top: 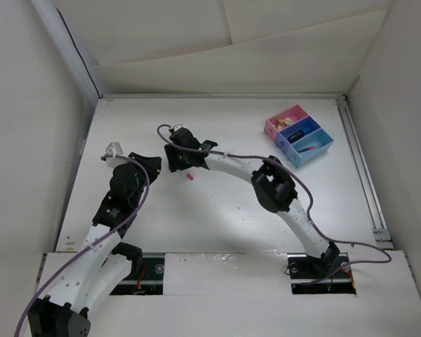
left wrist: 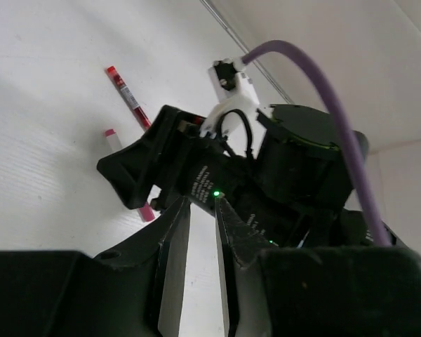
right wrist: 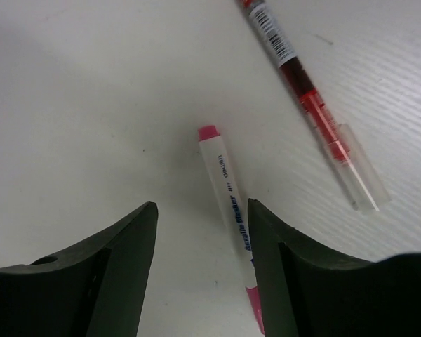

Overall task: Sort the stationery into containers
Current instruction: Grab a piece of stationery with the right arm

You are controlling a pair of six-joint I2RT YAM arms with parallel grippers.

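The white marker (right wrist: 226, 199) with pink ends lies flat on the table, left of centre. Blue lettering along its barrel reads "Acrylic Marker"; the finer print beside it is too small to read. Just to one side lies the red pen (right wrist: 316, 109), with a clear cap and a white label carrying a barcode. The two are apart and not touching.

That makes two pens on the table (a third small pink bit in the top view is most likely the marker's end). The right gripper (right wrist: 202, 210) hangs low over the marker with its jaws spread. The marker's near end runs by the inner face of one finger, and nothing is pinched. The left gripper (left wrist: 202, 202), just left of it, has only a slim gap between its fingers and holds nothing.

At the far right stand three joined trays: the pink tray (top: 272, 127), the dark blue tray (top: 285, 142) and the light blue tray (top: 325, 142). Each has something small inside.

The table (top: 231, 225) is white and finely ribbed, and plain white panels close it in at the left, back and right. A metal rail (top: 361, 168) runs along its right edge.
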